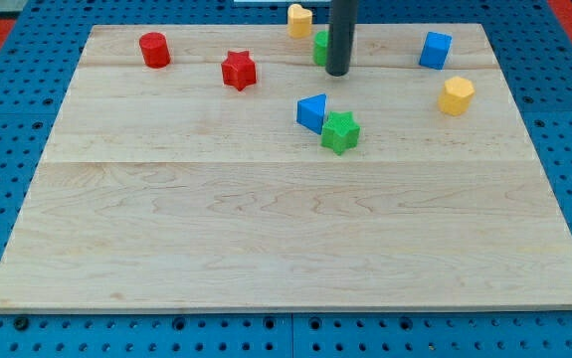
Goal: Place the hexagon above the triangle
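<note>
Camera view: our tip (337, 73), no jaws, upper centre; approach yellow hexagon (456, 95) from right, shove toward blue triangle (312, 111).

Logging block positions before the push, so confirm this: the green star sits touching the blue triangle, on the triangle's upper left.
Wrong side. The camera view shows the green star touching the blue triangle on the triangle's lower right, not its upper left.
</note>
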